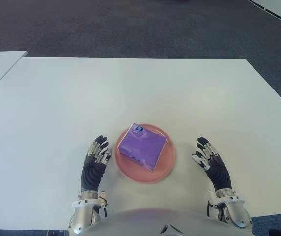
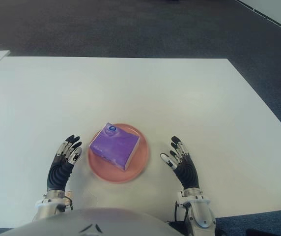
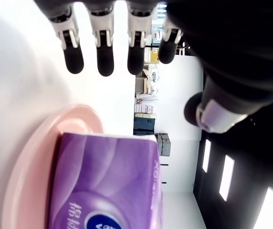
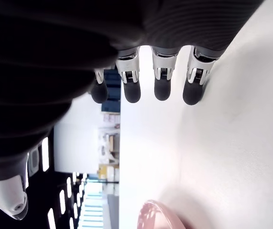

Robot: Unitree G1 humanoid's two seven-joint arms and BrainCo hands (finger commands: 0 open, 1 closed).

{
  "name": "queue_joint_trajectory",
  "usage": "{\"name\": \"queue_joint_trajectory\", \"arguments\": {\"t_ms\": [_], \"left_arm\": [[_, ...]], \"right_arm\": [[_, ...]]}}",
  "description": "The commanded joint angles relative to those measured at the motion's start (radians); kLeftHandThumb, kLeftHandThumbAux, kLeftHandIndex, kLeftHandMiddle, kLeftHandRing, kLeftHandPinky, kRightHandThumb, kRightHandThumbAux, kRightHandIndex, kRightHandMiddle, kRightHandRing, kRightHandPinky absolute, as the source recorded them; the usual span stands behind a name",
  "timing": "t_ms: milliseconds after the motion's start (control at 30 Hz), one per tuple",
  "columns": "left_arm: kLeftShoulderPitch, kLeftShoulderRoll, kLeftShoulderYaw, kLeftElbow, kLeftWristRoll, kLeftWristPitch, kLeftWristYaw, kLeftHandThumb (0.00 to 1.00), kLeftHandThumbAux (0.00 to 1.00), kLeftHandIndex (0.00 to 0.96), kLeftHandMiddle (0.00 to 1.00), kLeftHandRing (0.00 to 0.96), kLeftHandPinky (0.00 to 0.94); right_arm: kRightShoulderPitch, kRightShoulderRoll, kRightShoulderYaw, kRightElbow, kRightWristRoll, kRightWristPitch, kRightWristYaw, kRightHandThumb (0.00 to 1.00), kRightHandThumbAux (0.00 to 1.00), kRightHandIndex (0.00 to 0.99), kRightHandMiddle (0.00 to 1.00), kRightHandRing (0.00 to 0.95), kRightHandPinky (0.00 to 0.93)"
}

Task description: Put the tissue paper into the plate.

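On pink plate (image 1: 167,164), glossy purple square tissue pack (image 1: 143,146), left hand (image 1: 95,162) and right hand (image 1: 210,161) flanking, fingers spread, empty

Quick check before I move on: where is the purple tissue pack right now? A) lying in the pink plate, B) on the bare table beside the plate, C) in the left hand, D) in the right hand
A: the tissue pack lies in the pink plate, with the left hand and right hand open and empty on either side.
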Motion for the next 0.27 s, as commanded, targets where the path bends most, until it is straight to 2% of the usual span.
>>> {"name": "queue_joint_trajectory", "arguments": {"t_ms": [33, 267], "left_arm": [[-0.002, -0.021, -0.026, -0.006, -0.008, 0.022, 0.0, 0.25, 0.557, 0.141, 0.163, 0.166, 0.193], [-0.005, -0.027, -0.032, -0.019, -0.001, 0.049, 0.014, 0.267, 0.553, 0.144, 0.177, 0.188, 0.229]], "right_arm": [[-0.004, -0.003, -0.004, 0.006, 0.01, 0.001, 0.003, 0.158, 0.583, 0.049, 0.059, 0.0, 0.0], [-0.012, -0.002, -0.009, 0.004, 0.005, 0.017, -0.005, 0.152, 0.588, 0.05, 0.062, 0.0, 0.0]]}}
